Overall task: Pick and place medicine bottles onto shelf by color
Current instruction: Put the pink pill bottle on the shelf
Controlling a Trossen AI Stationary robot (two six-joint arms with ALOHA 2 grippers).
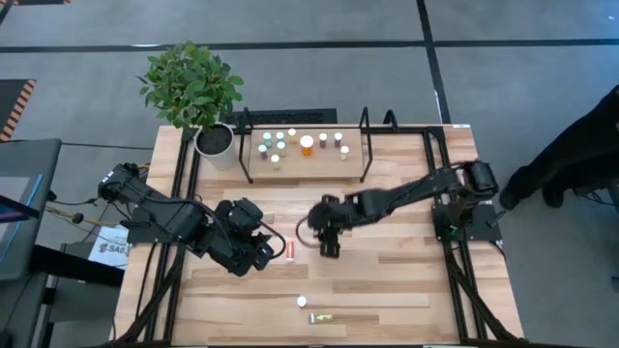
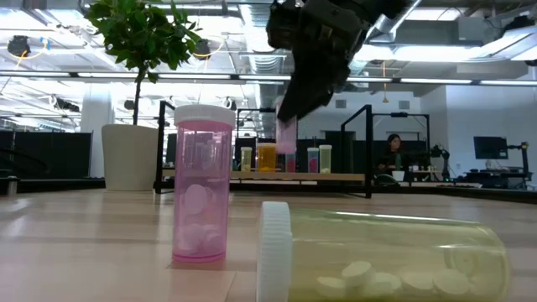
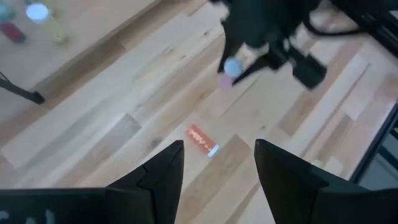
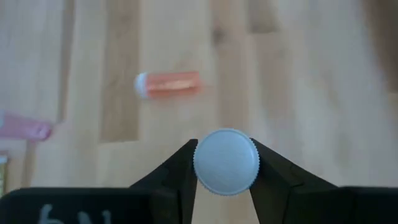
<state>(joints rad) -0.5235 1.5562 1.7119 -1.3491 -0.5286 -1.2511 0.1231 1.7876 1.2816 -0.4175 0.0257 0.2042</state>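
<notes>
Centre of the high view: right gripper over pale plank tabletop, fingers pinching a pink bottle by its white cap, lifted clear of the wood. Just left of it, red bottle lying flat; left gripper beside, fingers spread, holding nothing. Lower centre: upright pink bottle and fallen yellow bottle. Upper centre: shelf carrying sorted bottles, potted plant at its left. Background of the low view: open office, seated person.
</notes>
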